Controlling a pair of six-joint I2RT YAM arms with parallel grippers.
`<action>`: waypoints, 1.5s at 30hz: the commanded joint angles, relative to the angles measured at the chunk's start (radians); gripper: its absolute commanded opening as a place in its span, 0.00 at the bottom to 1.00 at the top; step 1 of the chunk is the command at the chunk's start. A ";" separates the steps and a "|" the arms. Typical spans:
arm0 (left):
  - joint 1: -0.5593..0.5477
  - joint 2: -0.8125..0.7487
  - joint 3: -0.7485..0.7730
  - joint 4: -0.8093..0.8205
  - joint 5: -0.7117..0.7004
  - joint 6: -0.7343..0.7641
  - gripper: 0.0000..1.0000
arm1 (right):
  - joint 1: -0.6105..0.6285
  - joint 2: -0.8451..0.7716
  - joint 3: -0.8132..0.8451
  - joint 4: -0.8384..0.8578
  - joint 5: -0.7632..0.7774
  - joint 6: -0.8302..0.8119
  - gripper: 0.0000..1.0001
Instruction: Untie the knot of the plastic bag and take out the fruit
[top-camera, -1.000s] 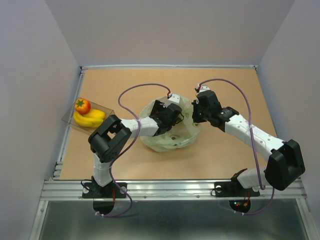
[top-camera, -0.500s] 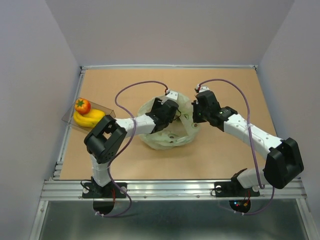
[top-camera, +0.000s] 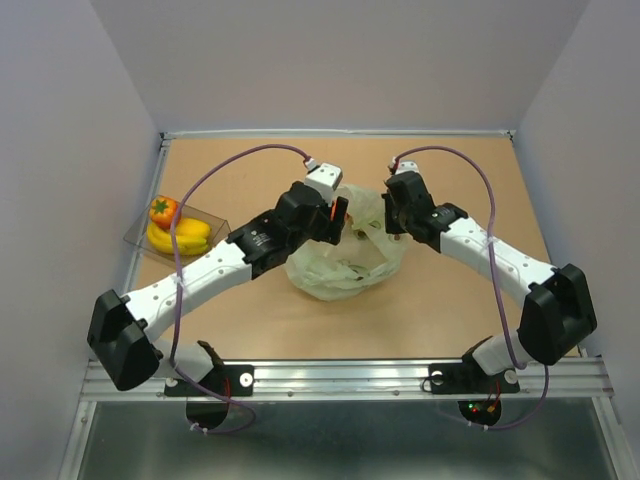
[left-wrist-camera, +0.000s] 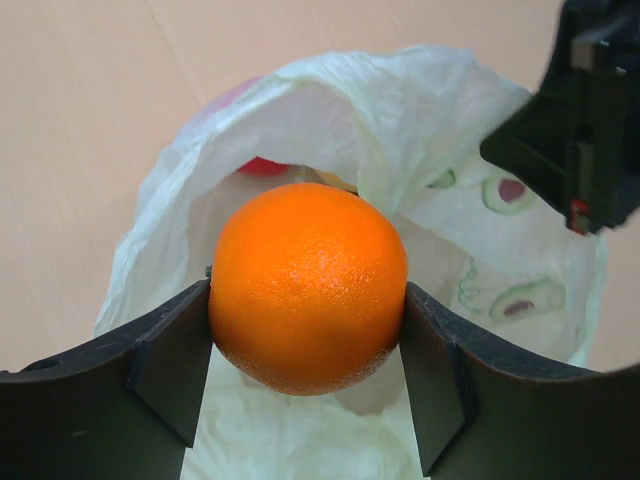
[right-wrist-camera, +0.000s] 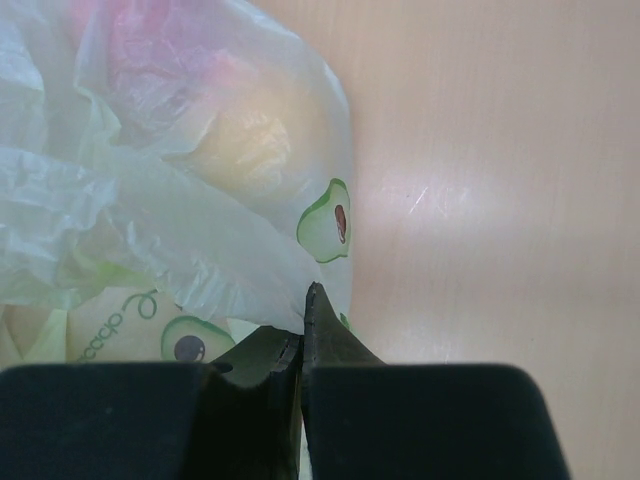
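1. The left gripper (left-wrist-camera: 305, 335) is clamped on a round orange fruit (left-wrist-camera: 308, 285). One black finger presses each side of it, and the jaws stand wide because the fruit is wide.
2. Straight below that gripper lies the plastic bag (left-wrist-camera: 330, 110), thin pale green film printed with little avocados. Its mouth gapes open, and the held orange sits above the opening, clear of the film.
3. Beyond the orange, deep under the bag's far rim, a red piece (left-wrist-camera: 262, 166) peeks out. Which fruit it is, I cannot tell.
4. The right gripper (right-wrist-camera: 303, 318) has its fingers pressed together, with the edge of the bag's film pinched at their tips.
5. Just ahead of those tips and a little to their left, a pale yellow round piece (right-wrist-camera: 240, 140) shows through the film. A pink-red blur lies farther on, too hazy to name.
6. From above, the two grippers face each other across the bag's mouth and stand near one another. The bag slumps on the table (top-camera: 450, 310) between and beneath them.
7. Well off to the left gripper's left sits a clear box (top-camera: 215, 218). It holds a yellow banana (top-camera: 180, 237) and an orange-red fruit with a green top (top-camera: 165, 211), the two touching.
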 joint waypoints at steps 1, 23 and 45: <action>0.011 -0.083 0.109 -0.149 0.100 -0.035 0.10 | -0.011 0.015 0.056 0.009 0.052 -0.011 0.01; 0.827 -0.040 0.005 -0.220 -0.090 -0.164 0.11 | -0.011 -0.160 -0.084 0.016 -0.108 -0.034 0.01; 0.912 -0.141 -0.256 -0.255 -0.148 -0.282 0.24 | -0.011 -0.116 -0.033 -0.001 -0.027 -0.014 0.01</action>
